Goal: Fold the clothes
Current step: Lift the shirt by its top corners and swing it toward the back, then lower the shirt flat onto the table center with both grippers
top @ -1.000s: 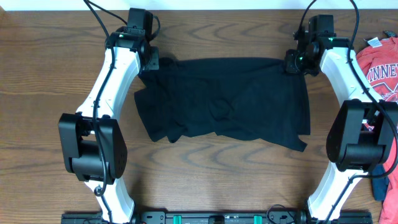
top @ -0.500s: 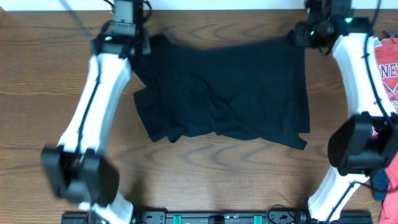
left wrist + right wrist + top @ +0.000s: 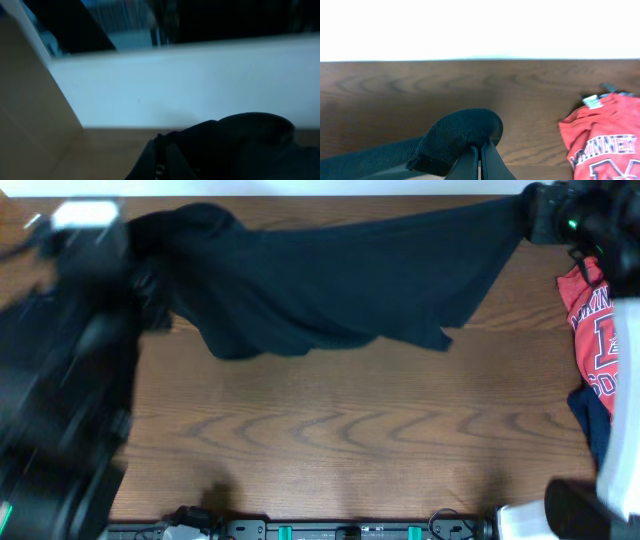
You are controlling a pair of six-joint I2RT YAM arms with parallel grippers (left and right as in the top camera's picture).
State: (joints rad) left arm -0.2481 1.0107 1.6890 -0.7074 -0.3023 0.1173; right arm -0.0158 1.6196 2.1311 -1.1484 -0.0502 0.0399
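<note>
The limp black short-sleeved T-shirt, lately flat on the wooden tabletop, is raised taut, pinched by left pincer and right pincer, presumably for re-laying.

1. Left arm, left of the overhead frame: we see only a dark smear, its joints indistinguishable.
2. Black T-shirt: its upper-left corner is lost in that smear.
3. Red T-shirt: cut by the right edge, so we read the lettering only in part.
4. Navy garment, lower right: partly hidden behind the right arm.
5. Left end effector: blurred, cut by the bottom edge.
6. Right end effector: base cropped, with fabric bunched at the tips.
</note>
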